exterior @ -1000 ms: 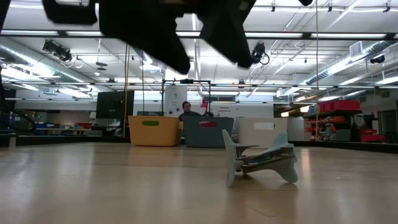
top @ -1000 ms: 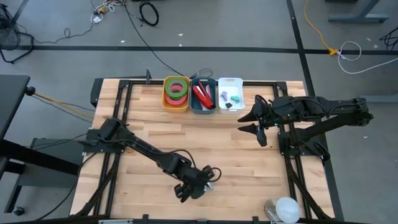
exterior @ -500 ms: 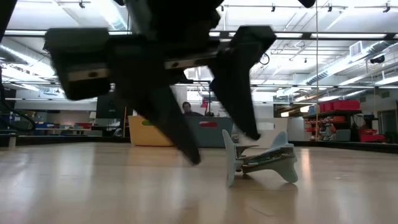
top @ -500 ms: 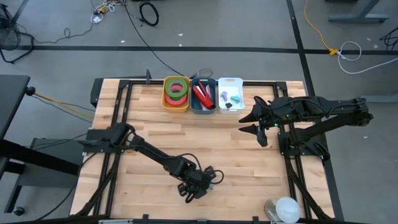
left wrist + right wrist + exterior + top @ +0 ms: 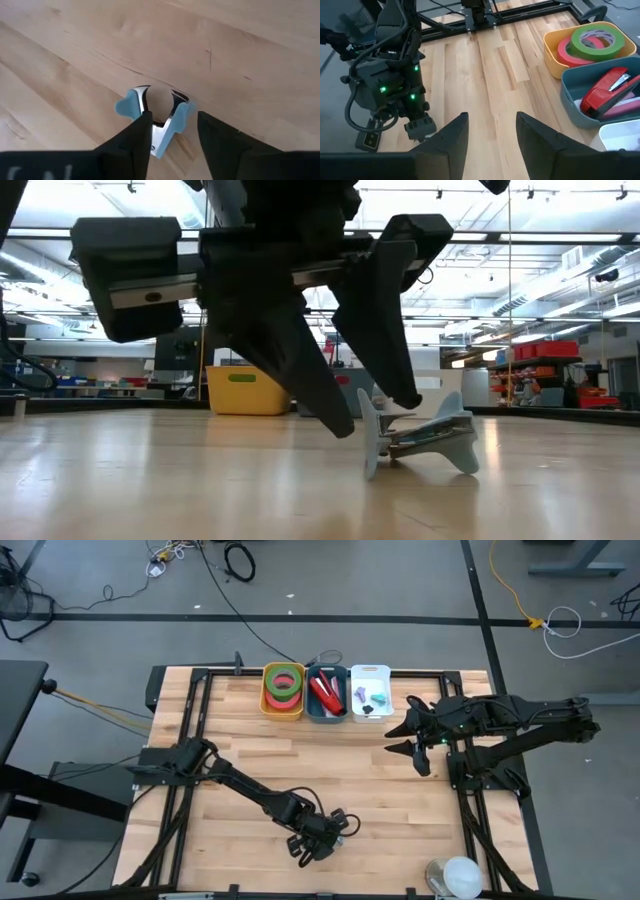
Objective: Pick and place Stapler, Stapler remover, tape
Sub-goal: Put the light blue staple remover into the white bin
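My left gripper (image 5: 172, 137) straddles the pale blue staple remover (image 5: 156, 114) lying near the front of the table (image 5: 240, 760), jaws partly open, one finger (image 5: 132, 142) at its side, nothing gripped. To grip well I centre on the body before closing. The white tray (image 5: 371, 693) is well apart. Contact under my fingers is hidden. My right gripper (image 5: 405, 736) waits, half open, empty

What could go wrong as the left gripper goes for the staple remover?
The staple remover is small and rests tilted on the table; the left gripper straddles only its hinge end and one blue side, so closing fingers may pinch it off-centre and flip or squirt it away. The fingertips also hang close to the wood and could scrape it.
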You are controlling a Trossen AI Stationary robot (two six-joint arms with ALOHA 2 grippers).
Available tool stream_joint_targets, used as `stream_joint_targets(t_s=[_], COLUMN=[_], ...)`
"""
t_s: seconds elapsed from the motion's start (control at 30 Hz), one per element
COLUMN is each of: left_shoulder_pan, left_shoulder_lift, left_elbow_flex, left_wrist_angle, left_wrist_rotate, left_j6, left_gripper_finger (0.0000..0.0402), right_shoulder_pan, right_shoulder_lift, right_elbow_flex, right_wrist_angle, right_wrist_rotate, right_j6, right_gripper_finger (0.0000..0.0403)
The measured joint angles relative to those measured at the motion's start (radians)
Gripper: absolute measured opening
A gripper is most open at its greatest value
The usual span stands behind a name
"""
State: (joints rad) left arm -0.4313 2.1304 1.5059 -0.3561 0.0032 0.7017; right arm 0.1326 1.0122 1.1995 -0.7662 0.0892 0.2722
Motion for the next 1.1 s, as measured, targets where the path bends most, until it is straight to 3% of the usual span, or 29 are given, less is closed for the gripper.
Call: stream_joint_targets(t_s=[0.47, 1.1], left_shoulder_pan=[0.000, 0.000], left_shoulder_lift=[0.000, 0.000], left_elbow_flex=[0.000, 0.000], left_wrist_angle=[0.000, 0.001], left_wrist_rotate=[0.001, 0.002], left_j6=[0.000, -0.001], left_gripper_finger=[0.0079, 0.0028], right_shoulder_pan=[0.000, 0.000], right_shoulder_lift=[0.000, 0.000], right_elbow_flex=[0.000, 0.000], right_wrist_angle=[0.000, 0.002], right_wrist_rotate=[0.001, 0.008], right_j6=[0.000, 0.000], right_gripper_finger=[0.0164, 0.0164])
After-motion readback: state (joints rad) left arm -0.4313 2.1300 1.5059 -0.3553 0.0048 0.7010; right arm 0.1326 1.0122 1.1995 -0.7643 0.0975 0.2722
